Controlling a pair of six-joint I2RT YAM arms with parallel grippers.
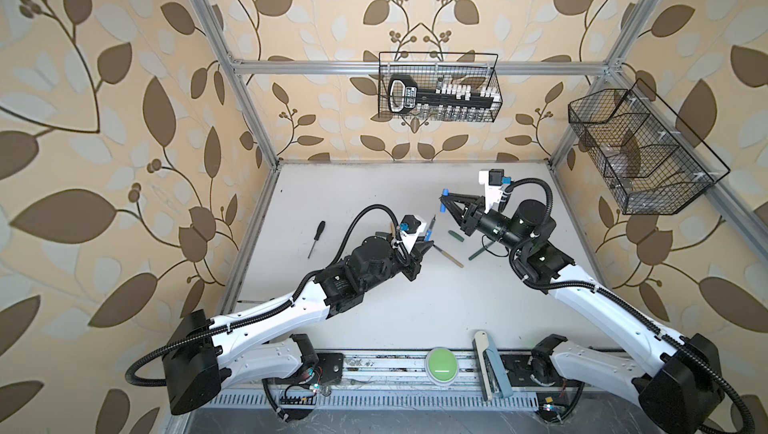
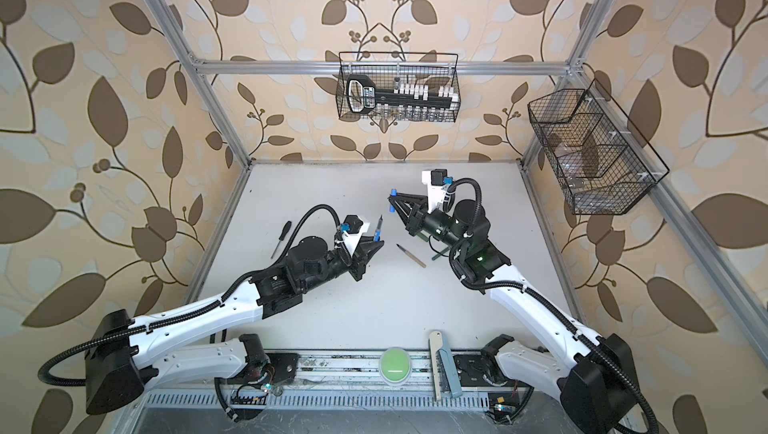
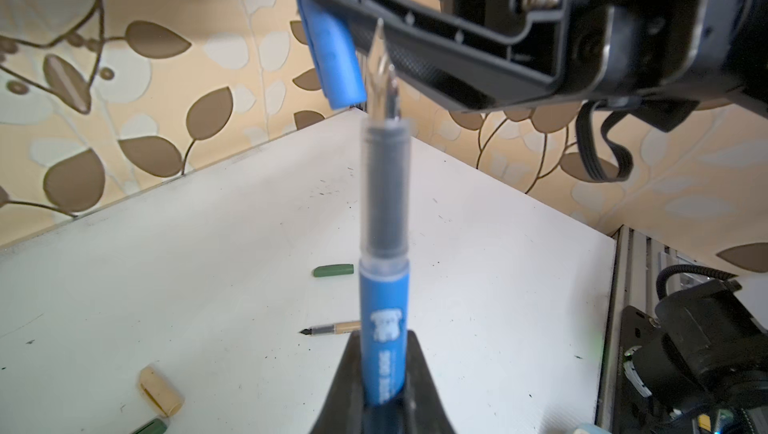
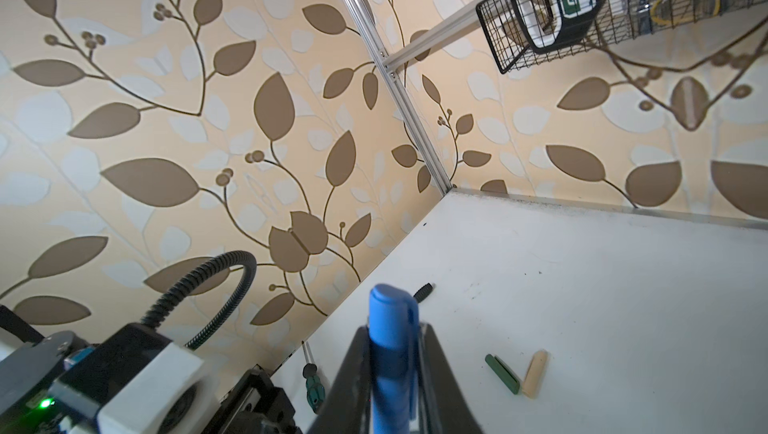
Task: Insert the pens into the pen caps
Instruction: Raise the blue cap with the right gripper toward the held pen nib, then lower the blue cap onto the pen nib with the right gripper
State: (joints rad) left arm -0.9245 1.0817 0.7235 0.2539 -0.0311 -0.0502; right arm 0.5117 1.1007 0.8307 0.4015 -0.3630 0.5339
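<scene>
My left gripper is shut on the blue pen, which stands upright with its nib free above the jaws. My right gripper is shut on the blue pen cap, raised above the table. In the left wrist view the blue cap hangs just beside the nib, apart from it. A beige pen, a green pen and a green cap lie on the table between the arms. A beige cap lies beside another green cap.
A black-handled screwdriver lies left of the left arm, and a green-handled screwdriver near the left wall. Wire baskets hang on the back wall and right wall. A green button sits at the front rail.
</scene>
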